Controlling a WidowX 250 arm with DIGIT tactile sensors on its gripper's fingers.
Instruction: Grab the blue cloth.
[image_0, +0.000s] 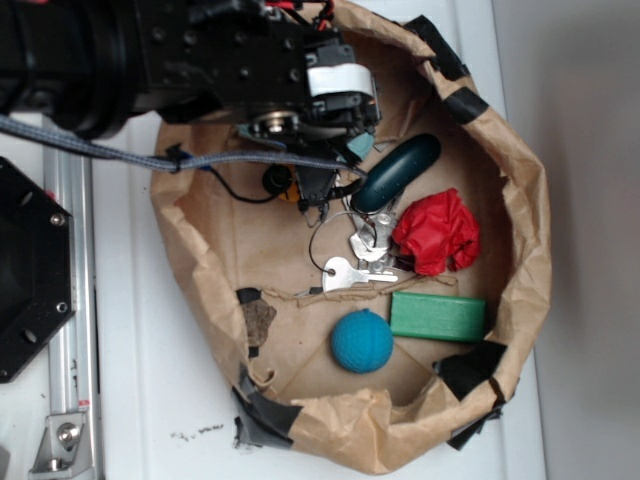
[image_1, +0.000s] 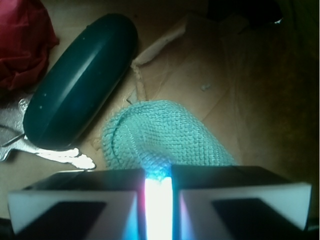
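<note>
Wrist view, gripper (image_1: 158, 197) nearly closed, narrow gap, fingers (image_1: 75, 200) pinching edge of blue cloth (image_1: 165, 137)

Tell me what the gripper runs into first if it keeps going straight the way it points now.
Most likely the blue cloth. In the wrist view it lies directly ahead of the gripper, whose jaws stand nearly together, with the cloth's near edge at the narrow gap. Whether they already pinch it is unclear.

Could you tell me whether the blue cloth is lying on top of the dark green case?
No; in the wrist view the blue cloth lies on the brown paper beside the dark green case.
</note>
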